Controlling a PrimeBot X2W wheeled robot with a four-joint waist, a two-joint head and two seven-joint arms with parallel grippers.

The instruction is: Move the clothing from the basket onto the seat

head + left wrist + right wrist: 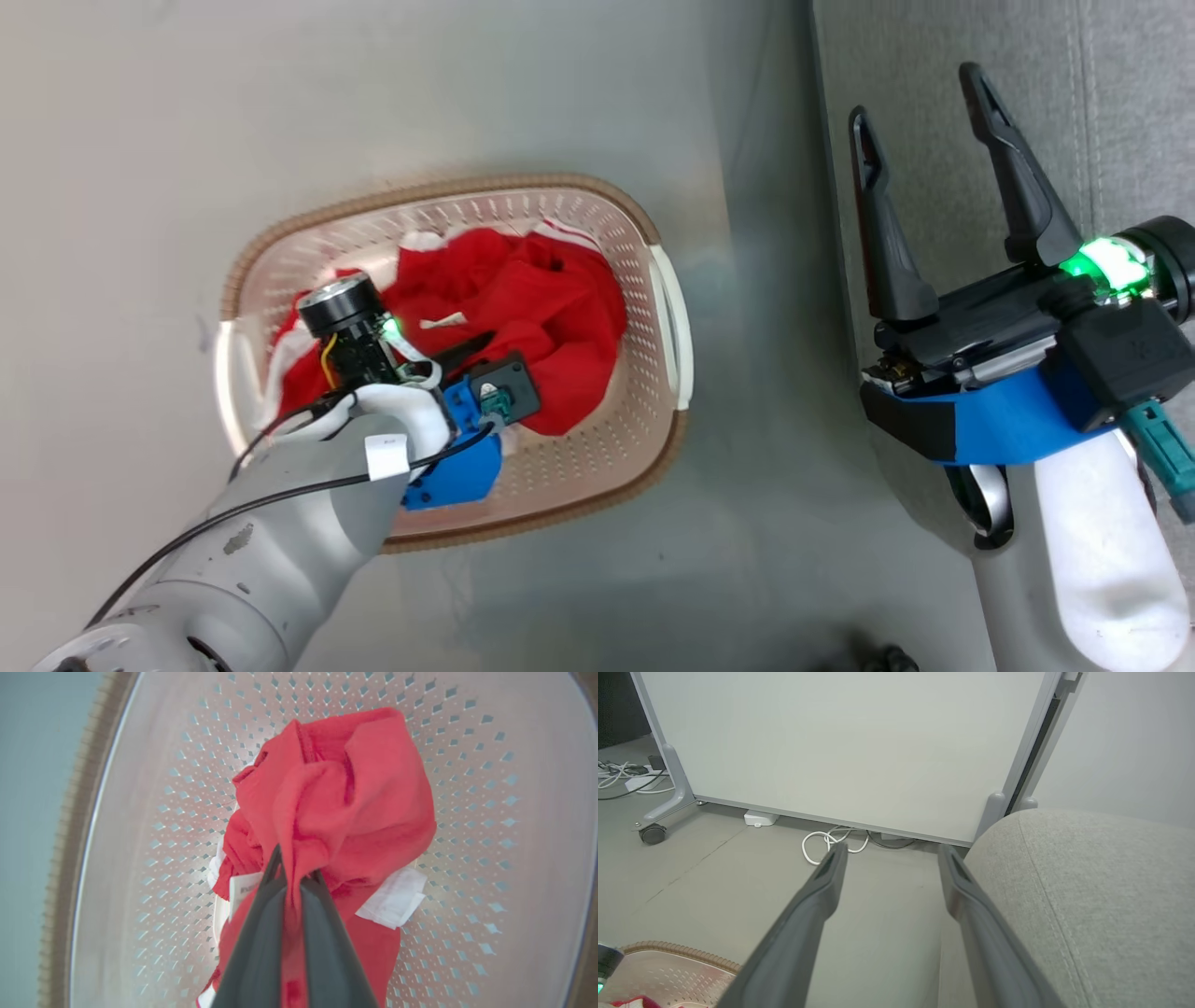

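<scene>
The left gripper point(292, 865) is pinched shut on a fold of the red clothing point(345, 798), down inside the basket point(448, 189), which sits on the floor point(373, 75) at about nine o'clock in the head view. The rest of the red pile lies bunched on the basket bottom, a white label point(240, 889) showing. The grasp step looks made. The next move calls for a straight lift, high enough to clear the rim, then a carry toward three o'clock, where the seat point(1120, 112) lies. Whether one garment or both would come up I cannot tell. The right gripper point(915, 93) hangs empty with its fingers wide apart at the seat's near edge, roughly in the carry path, and might need to give way. At twelve o'clock in the right wrist view stand a white panel point(840, 742) on casters and a coil of cable point(831, 842).
</scene>
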